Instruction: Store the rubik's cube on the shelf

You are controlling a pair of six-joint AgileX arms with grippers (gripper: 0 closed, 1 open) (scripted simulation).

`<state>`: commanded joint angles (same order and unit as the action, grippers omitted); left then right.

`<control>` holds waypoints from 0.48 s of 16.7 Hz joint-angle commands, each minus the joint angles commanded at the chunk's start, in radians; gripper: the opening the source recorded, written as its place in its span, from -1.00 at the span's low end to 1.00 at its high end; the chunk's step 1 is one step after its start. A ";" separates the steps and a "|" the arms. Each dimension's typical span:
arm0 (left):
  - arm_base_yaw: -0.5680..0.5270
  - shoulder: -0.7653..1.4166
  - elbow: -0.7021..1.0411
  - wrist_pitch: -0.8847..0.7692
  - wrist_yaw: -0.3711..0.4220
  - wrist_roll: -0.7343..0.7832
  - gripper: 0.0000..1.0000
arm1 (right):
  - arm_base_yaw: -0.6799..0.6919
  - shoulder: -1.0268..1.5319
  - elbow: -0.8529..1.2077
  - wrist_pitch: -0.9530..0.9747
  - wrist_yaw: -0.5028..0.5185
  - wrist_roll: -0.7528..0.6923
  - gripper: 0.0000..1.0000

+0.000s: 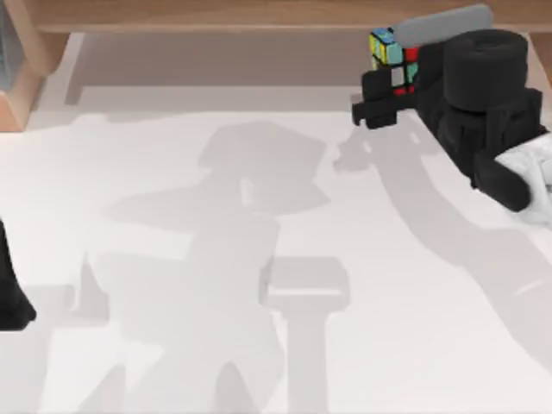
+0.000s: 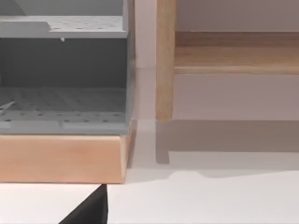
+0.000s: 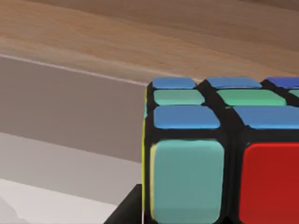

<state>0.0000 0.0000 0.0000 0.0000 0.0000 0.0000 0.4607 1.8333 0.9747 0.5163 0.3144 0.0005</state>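
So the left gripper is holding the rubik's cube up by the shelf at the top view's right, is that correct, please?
Not quite: the right gripper holds the rubik's cube by the shelf, as the top view shows. The left arm sits parked at the table's left edge.

A flat white tabletop (image 1: 172, 345) spreads across the scene under soft grey shadows. At its far left stands a grey perforated metal rack (image 2: 63, 70) on a light-brown wooden base block (image 2: 60, 158).

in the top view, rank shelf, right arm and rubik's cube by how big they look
1. shelf, spanning the whole width
2. right arm, though it sits nearer the camera
3. rubik's cube, partly hidden by the right gripper
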 joint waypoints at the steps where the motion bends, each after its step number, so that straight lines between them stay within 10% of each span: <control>1: 0.000 0.000 0.000 0.000 0.000 0.000 1.00 | 0.021 0.018 -0.019 0.101 0.032 -0.004 -1.00; 8: 0.000 0.000 0.000 0.000 0.000 0.000 1.00 | 0.079 0.154 -0.043 0.615 0.215 -0.045 -1.00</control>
<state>0.0000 0.0000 0.0000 0.0000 0.0000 0.0000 0.5399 1.9872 0.9316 1.1313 0.5298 -0.0447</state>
